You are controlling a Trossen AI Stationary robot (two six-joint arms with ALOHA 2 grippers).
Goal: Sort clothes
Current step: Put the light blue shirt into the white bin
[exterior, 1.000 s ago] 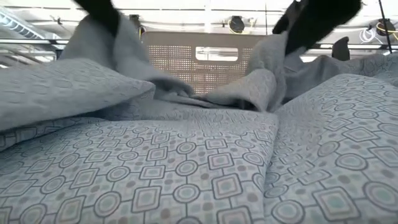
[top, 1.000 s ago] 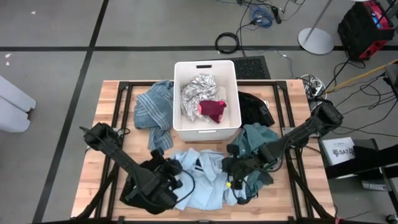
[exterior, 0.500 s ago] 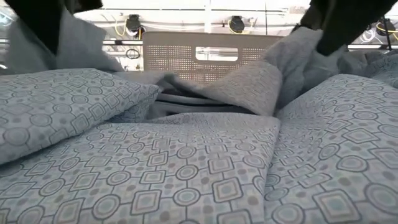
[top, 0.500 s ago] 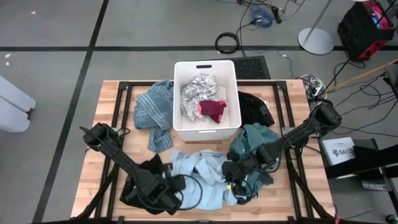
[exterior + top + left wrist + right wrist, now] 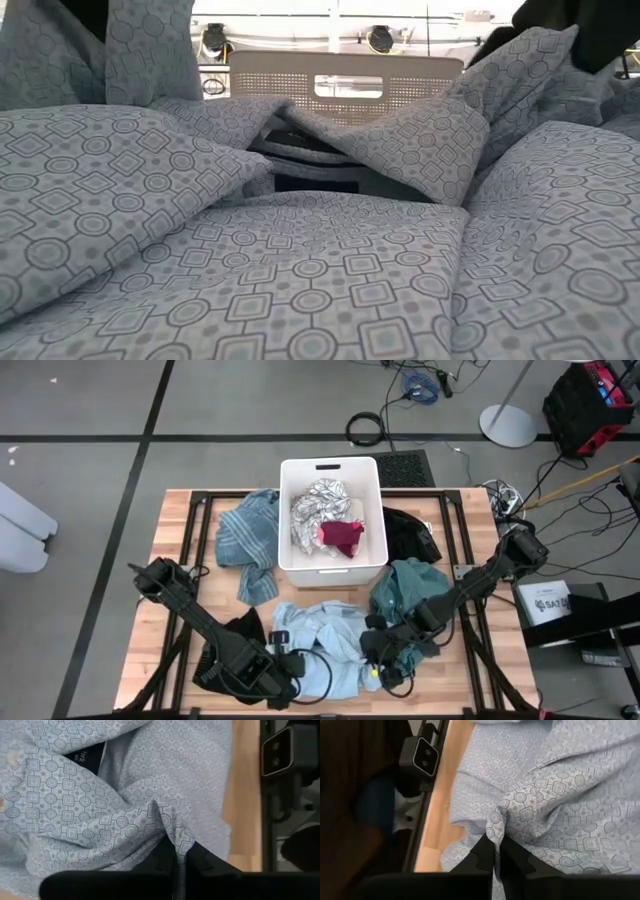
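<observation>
From where I stand the sorting looks partly done: two pieces already lie in the white bin [image 5: 331, 565], a white-grey patterned garment [image 5: 320, 505] and a magenta-pink piece [image 5: 342, 537]. Five garments are left out on the table [image 5: 180, 525]. A blue striped one [image 5: 248, 540] lies just left of the bin, a black one [image 5: 408, 532] just right of it, a teal green one [image 5: 408, 588] lies near the right arm, and a second black piece [image 5: 232, 650] shows under the left arm. The light blue shirt [image 5: 325, 635] lies at the table's front edge, in hand now. The left pincer [image 5: 179, 865] is nipped almost shut on a pinched fold of it, and the right pincer [image 5: 496, 856] grips another fold just as tightly, the cloth bunched between them.
</observation>
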